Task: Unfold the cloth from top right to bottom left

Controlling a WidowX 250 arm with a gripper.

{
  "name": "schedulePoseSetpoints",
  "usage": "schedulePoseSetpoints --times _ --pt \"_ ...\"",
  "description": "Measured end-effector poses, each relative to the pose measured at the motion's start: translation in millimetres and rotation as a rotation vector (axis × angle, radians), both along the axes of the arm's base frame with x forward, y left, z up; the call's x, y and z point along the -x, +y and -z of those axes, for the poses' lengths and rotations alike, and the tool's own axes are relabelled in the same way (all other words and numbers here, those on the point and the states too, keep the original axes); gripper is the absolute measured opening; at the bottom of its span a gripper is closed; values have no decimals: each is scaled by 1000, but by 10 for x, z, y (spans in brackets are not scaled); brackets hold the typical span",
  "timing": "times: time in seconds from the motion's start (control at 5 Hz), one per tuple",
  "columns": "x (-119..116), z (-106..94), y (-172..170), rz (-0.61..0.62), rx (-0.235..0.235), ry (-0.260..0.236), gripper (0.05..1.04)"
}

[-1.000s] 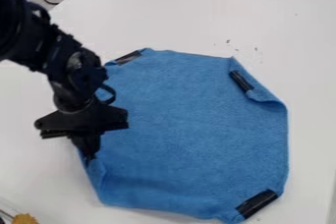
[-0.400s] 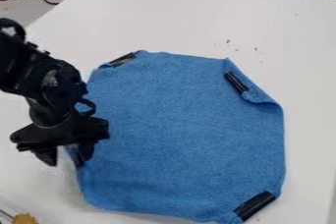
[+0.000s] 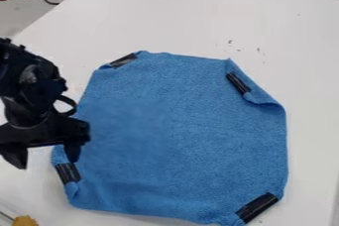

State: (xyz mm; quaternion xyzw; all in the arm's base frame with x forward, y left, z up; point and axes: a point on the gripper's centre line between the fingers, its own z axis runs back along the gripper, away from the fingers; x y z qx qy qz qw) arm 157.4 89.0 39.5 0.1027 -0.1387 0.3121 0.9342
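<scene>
At the far left you have the gripper [image 3: 43, 155] with its fingers spread well apart and nothing between them; one finger is over bare tabletop [image 3: 27, 190] and the other lines up with the cloth's left edge, though from this slant you can't be sure whether it touches the fabric or hangs just above it. Just below that finger, the black strip at the lower-left corner [image 3: 67, 173] lies on the blue cloth [image 3: 179, 131], free of your grip. A little further right, the black strip at the upper-left corner [image 3: 124, 60] sits along its edge. Through the middle the cloth lies broad and nearly flat on the tabletop, with no large fold across it, so you can judge the main unfolding toward the bottom left to be essentially done. On the right, the upper-right corner is turned in beside its black strip [image 3: 238, 83], and the lower-right one ends at another strip [image 3: 257, 207]. Those tucked corners keep the outline eight-sided rather than square, but they look like part of how the cloth is prepared, not work left for you. What remains, most likely, is backing the arm clear without snagging that left edge.
</scene>
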Motion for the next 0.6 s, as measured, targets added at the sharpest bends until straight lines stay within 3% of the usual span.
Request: schedulePoseSetpoints --times 0.2,0.4,0.6 --pt "-168 -110 23 103 -17 11 1000" --pt "-451 -212 -71 326 19 67 1000" --pt "-600 -250 -184 470 53 89 1000"
